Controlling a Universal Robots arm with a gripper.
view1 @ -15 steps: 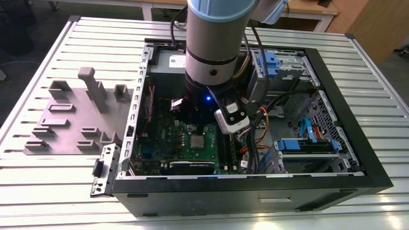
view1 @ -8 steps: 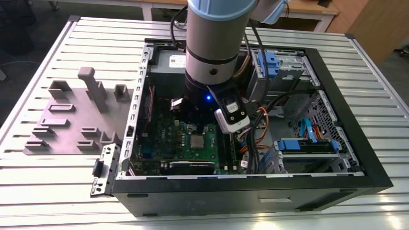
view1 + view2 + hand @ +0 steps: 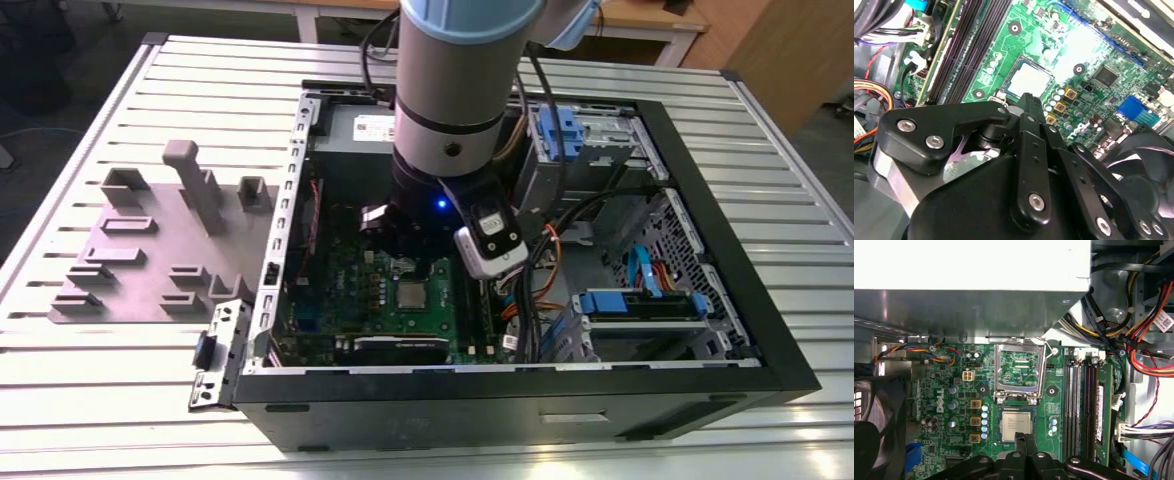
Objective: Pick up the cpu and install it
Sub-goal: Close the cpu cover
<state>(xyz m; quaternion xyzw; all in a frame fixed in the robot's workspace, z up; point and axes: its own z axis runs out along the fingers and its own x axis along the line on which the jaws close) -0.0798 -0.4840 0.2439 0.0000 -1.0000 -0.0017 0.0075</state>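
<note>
Over the cpu (image 3: 1015,424) edge, gripper (image 3: 1026,438) seemingly closed.

the small square silver-grey cpu (image 3: 1015,424) has a dull matt metal top; the green circuit board (image 3: 919,390) looks glossy.

In the exterior view a black computer case (image 3: 507,420) lies on the slatted worktop (image 3: 107,390), a grey-purple moulded plate (image 3: 150,255) at its nine o'clock.
</note>
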